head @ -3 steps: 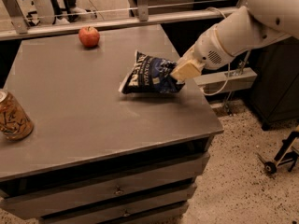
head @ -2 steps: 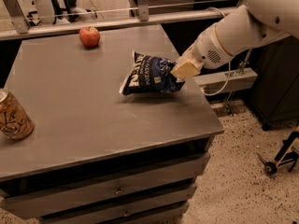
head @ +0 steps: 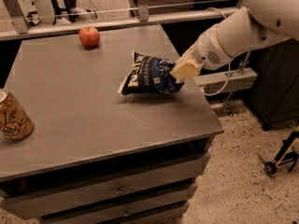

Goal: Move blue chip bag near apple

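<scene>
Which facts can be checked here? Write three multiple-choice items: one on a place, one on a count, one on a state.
1. Where does the apple lie on the table?
A. Near the far edge
B. Against the front edge
C. On the floor

2. How many drink cans are on the table?
A. None
B. One
C. Three

3. What is the gripper doing?
A. Hanging open above the apple
B. Shut on the right end of the blue chip bag
C. Pressing on a drawer

Answers:
1 A, the apple sits at the back, left of centre.
2 B, a single tan can stands at the left edge.
3 B, the gripper meets the bag's right end at the table's right side, far from the apple.
</scene>
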You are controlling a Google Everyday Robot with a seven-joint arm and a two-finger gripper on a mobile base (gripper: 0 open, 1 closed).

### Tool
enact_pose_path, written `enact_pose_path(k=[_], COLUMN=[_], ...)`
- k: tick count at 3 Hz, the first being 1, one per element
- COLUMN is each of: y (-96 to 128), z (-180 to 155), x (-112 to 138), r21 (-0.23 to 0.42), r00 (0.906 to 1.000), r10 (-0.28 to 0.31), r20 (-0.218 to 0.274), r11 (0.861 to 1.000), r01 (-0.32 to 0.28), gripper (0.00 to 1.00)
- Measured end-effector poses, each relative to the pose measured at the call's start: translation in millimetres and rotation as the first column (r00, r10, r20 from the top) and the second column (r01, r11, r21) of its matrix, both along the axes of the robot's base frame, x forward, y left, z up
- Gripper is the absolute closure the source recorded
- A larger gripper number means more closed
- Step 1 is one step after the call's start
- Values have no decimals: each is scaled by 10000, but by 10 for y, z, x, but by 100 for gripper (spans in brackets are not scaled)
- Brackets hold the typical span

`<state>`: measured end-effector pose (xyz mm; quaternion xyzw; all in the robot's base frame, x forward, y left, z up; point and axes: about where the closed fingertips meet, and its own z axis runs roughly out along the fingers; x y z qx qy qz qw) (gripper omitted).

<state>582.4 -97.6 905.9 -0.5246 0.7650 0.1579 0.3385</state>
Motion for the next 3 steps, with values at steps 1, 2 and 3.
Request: enact_pose_path(k=[1, 2, 3], y=[-81, -173, -143], z=[41, 198, 120], x=[400, 829, 1275], r21=[853, 1273, 1355], r00=[9934, 9836, 9842], r10=[-1073, -1628, -1708], r20=[407, 775, 478], r11=[9910, 9801, 9773], r01=[1035, 1522, 1630], gripper=[100, 100, 100])
